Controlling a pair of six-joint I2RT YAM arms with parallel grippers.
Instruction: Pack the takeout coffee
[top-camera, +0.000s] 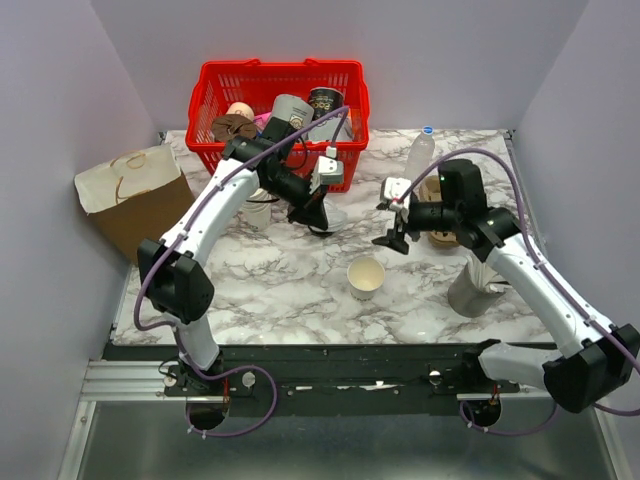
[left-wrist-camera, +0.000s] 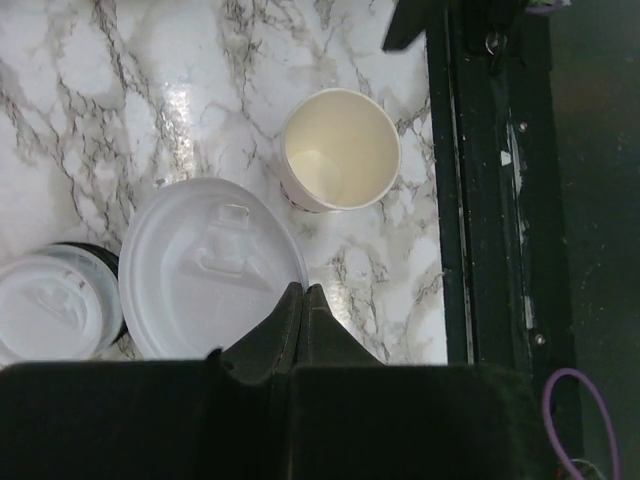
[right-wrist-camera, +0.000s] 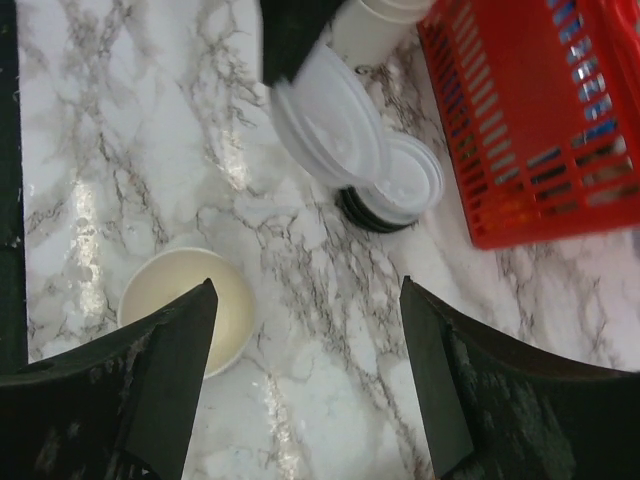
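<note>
Left wrist: unreadably embossed lid (left-wrist-camera: 210, 270), apparently in left pincer (left-wrist-camera: 303, 293)

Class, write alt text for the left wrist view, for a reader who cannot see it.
The left hand pinches the rim of a round white lid over a marble table. An open, empty paper cup stands just beyond it, and a second lid sits at the left edge.
</note>
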